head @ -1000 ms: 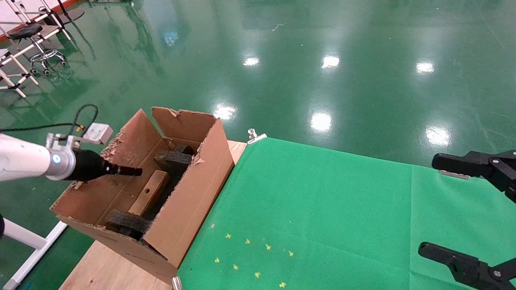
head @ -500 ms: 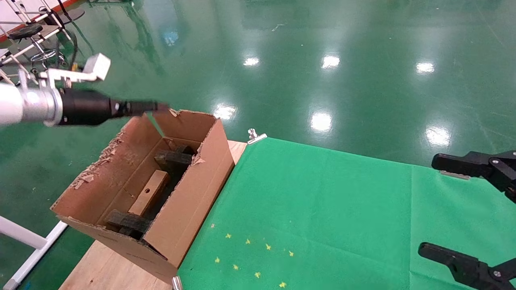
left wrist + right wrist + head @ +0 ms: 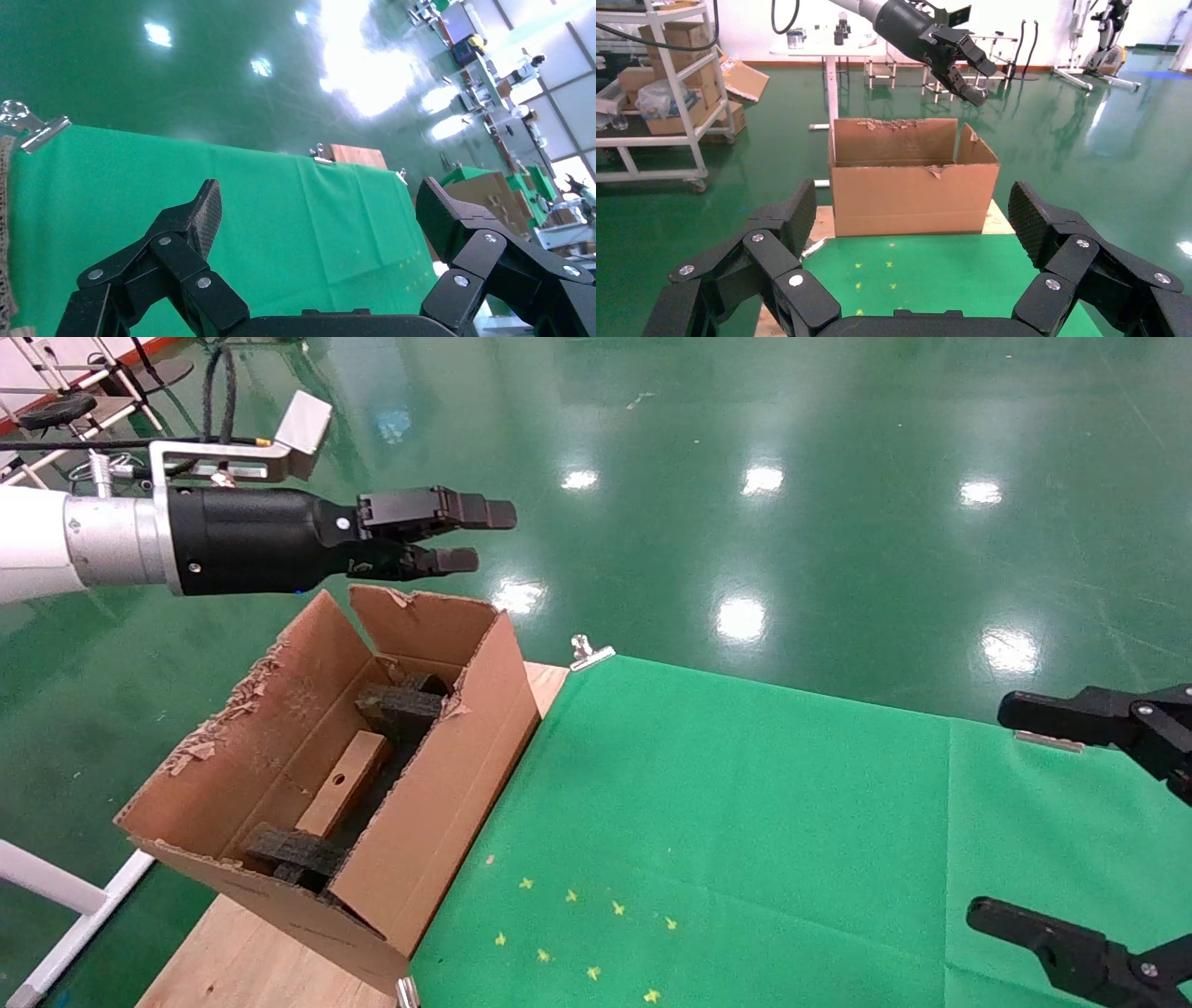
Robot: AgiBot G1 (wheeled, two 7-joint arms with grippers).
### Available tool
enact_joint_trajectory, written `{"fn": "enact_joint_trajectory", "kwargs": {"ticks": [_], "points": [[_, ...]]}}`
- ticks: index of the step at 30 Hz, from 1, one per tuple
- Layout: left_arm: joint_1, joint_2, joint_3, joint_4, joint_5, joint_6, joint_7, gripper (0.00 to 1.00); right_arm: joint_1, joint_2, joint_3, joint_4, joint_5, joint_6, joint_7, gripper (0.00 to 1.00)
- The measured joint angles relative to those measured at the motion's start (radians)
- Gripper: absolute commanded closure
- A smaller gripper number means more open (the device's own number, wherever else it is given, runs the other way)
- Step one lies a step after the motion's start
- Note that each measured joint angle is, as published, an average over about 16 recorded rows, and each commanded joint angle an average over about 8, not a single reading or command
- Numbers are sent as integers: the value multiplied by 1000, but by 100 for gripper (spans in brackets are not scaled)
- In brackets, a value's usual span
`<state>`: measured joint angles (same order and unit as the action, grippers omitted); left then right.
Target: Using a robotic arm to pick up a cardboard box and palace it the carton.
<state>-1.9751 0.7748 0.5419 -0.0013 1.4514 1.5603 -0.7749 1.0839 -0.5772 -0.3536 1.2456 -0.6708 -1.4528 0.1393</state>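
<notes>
The carton [image 3: 447, 803], large and brown with ragged flaps, stands at the table's left end; it also shows in the right wrist view [image 3: 912, 189]. The small flat cardboard box [image 3: 345, 784], with a round hole in its side, lies inside it between dark grey foam blocks [image 3: 400, 705]. My left gripper [image 3: 486, 536] is open and empty, held in the air above the carton's far flap. It also shows in its own wrist view [image 3: 320, 203] and in the right wrist view [image 3: 972, 74]. My right gripper [image 3: 1001, 812] is open and empty over the table's right edge.
A green cloth [image 3: 745, 822] covers the table, held by a metal clip [image 3: 589, 652] at the far edge. Small yellow marks [image 3: 587, 933] dot the cloth near the front. Bare wood [image 3: 242, 952] shows beside the carton. Beyond the table is glossy green floor.
My left arm has risen from the carton's left wall to above its far flap and swung to the right. The cardboard box stays in the carton. The right arm has not moved.
</notes>
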Motion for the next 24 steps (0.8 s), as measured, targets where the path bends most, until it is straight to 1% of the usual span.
{"fn": "enact_joint_trajectory", "kwargs": {"ticks": [6,11,24], "points": [[14,5,-13,-12,-24,24,2,0,0,0,0,0,0,0,0,0],[50,-3,-21,-62,-49,14,27,0,0,0,0,0,0,0,0,0],[227,-37,-71,-317,-189,-3,144,0,0,0,0,0,0,0,0,0]]}}
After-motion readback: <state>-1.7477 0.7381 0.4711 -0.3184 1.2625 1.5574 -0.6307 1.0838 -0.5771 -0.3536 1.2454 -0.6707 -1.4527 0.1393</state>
